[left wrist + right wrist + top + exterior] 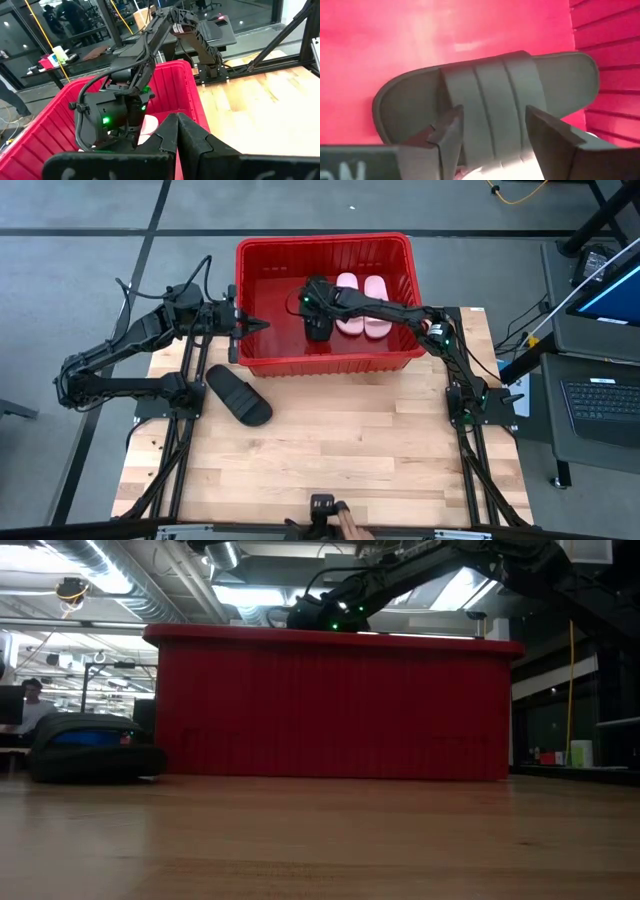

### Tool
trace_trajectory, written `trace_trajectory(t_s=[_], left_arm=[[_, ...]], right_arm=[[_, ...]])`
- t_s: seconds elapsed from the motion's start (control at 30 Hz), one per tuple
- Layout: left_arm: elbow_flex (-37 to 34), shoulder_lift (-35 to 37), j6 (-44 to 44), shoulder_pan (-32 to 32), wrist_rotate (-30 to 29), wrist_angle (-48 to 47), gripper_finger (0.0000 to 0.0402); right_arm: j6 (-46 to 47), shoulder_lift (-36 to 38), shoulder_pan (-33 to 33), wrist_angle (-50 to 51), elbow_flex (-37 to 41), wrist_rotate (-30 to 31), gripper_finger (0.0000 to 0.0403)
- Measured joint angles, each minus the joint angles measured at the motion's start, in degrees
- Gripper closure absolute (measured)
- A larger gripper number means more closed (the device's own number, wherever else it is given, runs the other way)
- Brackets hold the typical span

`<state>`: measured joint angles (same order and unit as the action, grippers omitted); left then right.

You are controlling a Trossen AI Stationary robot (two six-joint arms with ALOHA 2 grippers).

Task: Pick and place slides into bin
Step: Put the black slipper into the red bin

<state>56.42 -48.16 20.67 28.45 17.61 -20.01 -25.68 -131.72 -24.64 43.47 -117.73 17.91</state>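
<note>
The red bin [325, 244] stands at the table's far side. Two pale pink slides [361, 305] lie side by side on its floor. One black slide [490, 90] lies on the bin floor beside them, sole down. My right gripper [492, 132] is open, pointing down over this slide's strap inside the bin [318, 320]. The other black slide [238, 395] lies sole down on the table near the bin's left front corner; it also shows in the low view [95, 748]. My left gripper [258, 326] is shut and empty at the bin's left wall [175, 127]. My right gripper comes from above with its open fingers [451, 131] over the black slide's wide strap [490, 100], one near each side of it. I cannot tell whether they touch it. The slide lies flat on the bin floor.
The bin's ribbed walls [330, 705] rise around my right gripper. Bare wooden table [340, 450] lies in front of the bin. Desks and a laptop [600, 400] stand past the table's right edge. A person [30, 700] sits far off in the room.
</note>
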Motion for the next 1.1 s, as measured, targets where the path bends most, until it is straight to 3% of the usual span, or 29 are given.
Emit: trace_trajectory(t_s=[0.33, 0.43, 0.63, 0.8, 1.1], left_arm=[[0.0, 1.1, -0.3, 0.0, -0.1, 0.0, 0.0400], [0.0, 1.9, -2.2, 0.0, -0.5, 0.0, 0.0400], [0.0, 2.6, -3.4, -5.1, -9.3, -2.3, 0.0400], [0.0, 2.7, -1.8, -12.4, -13.2, -3.1, 0.0400], [0.0, 2.7, -2.3, -23.7, -30.4, -4.9, 0.0400]], right_arm=[[0.1, 0.0, 1.5, 13.3, -12.1, 0.0, 0.0191], [0.1, 0.0, 2.4, 18.6, -16.7, 0.1, 0.0212], [0.2, 3.0, 3.8, 22.4, -17.0, 3.3, 0.0381], [3.0, 6.6, 5.3, 25.6, -16.9, 3.7, 0.0397], [3.0, 16.0, 8.9, 24.2, -16.9, 4.2, 0.0400]])
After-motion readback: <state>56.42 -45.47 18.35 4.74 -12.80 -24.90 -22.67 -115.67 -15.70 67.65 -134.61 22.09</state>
